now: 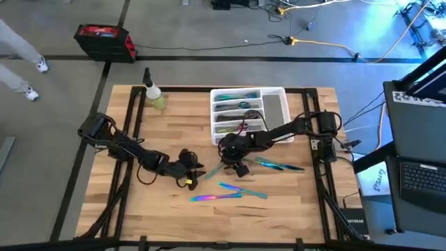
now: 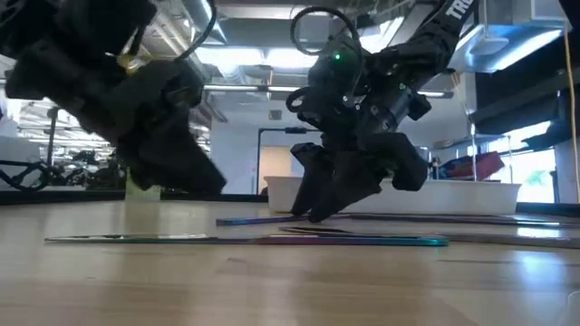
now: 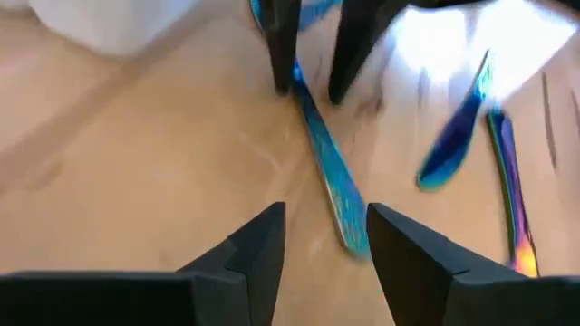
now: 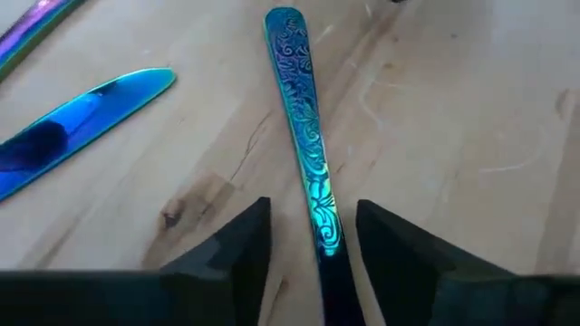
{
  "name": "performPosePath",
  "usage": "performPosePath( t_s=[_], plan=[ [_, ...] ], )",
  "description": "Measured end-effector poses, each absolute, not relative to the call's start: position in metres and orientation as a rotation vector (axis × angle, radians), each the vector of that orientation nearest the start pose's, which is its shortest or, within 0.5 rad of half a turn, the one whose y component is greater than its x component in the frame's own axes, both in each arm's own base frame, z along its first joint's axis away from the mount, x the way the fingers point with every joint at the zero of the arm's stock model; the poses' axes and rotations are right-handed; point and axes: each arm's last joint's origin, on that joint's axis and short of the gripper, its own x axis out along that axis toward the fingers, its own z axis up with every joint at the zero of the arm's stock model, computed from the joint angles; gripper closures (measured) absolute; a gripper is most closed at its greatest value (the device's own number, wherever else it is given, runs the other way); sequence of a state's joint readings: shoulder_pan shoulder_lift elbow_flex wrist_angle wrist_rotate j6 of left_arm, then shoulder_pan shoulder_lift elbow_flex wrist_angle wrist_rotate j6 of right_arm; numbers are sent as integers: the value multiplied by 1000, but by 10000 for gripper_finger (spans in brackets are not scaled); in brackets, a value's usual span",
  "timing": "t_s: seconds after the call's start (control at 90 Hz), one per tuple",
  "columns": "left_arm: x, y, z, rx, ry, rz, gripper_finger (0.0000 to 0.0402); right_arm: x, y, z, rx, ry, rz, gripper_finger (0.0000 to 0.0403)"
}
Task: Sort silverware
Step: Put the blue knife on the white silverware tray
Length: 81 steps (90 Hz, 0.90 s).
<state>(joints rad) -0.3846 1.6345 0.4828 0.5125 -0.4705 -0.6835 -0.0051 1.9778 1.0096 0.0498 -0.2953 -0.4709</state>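
Seen from above, the left gripper [image 1: 197, 169] hovers above the pale wooden table [image 1: 139, 202] near centre, fingers spread with nothing between them. At its three o'clock, the right gripper [image 1: 230, 164] straddles a slim teal iridescent metal handle [image 4: 304, 136] with embossed scrollwork, fingers apart. More rainbow-finished silverware [image 1: 217, 196] lies at five o'clock; a white plastic compartmented tray [image 1: 273, 91] holds further pieces at twelve

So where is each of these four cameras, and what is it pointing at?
High view: overhead, looking down; both arms, white tray.
Low view: tabletop height, looking across; both arms.
Left wrist: on left arm, past left claw at a teal utensil.
Right wrist: past right claw, astride the same utensil.
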Motion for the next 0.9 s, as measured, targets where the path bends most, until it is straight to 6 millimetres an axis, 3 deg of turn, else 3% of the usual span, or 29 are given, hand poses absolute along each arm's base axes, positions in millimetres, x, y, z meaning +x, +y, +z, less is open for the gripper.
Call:
performPosePath(
  t_s=[0.4, 0.7, 0.9],
  plan=[
    [238, -109, 107, -401, 539, 300, 259, 380, 31, 114, -352, 930, 334, 344],
    [224, -124, 103, -321, 558, 325, 259, 401, 46, 127, -183, 972, 234, 387],
    [223, -128, 103, -329, 546, 314, 259, 420, 55, 145, -114, 962, 199, 392]
  ],
)
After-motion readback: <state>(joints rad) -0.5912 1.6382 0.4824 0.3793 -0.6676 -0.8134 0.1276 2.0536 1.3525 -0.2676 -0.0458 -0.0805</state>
